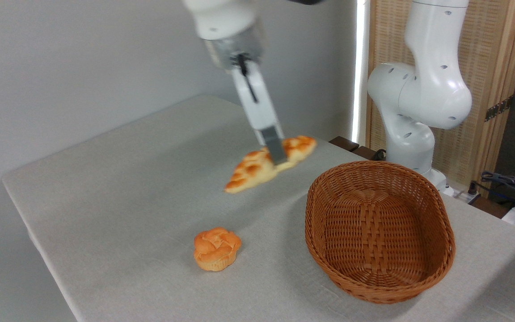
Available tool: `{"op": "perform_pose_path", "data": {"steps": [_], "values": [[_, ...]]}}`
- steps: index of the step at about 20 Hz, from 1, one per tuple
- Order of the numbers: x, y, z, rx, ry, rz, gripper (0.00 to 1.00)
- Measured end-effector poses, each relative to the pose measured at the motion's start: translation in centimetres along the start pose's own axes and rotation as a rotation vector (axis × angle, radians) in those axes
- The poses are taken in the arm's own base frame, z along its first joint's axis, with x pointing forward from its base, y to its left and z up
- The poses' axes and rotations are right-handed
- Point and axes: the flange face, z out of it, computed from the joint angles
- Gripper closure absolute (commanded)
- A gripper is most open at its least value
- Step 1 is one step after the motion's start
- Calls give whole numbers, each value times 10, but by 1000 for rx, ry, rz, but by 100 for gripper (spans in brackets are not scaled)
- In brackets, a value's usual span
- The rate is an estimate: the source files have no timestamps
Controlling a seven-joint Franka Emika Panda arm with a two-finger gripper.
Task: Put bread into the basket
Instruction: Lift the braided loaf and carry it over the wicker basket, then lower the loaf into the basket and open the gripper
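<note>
The bread (257, 167), a long braided golden loaf with pointed ends, hangs tilted above the table, its left end lower. My gripper (276, 156) comes down from the top of the picture and is shut on the loaf's middle; one grey finger pad (275, 148) shows in front of the crust. The basket (436, 264), a large oval reddish-brown wicker one, stands empty on the table to the right of the loaf and nearer the camera. The loaf is left of the basket's rim, not over it.
A small round knotted orange bun (216, 248) sits on the grey tablecloth (119, 192) left of the basket. The arm's white base (411, 134) rises behind the basket. Cables (512, 185) lie at the far right. A wall runs along the back left.
</note>
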Motion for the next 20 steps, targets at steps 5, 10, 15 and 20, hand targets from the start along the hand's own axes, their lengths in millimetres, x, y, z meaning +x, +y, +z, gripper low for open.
{"op": "perform_pose_path", "data": {"steps": [5, 10, 15, 20], "values": [[-52, 23, 27, -47, 98, 190, 59], [-67, 31, 50, -139, 134, 373, 58], [-115, 31, 65, -184, 224, 443, 47], [-119, 30, 71, -193, 239, 452, 44]]}}
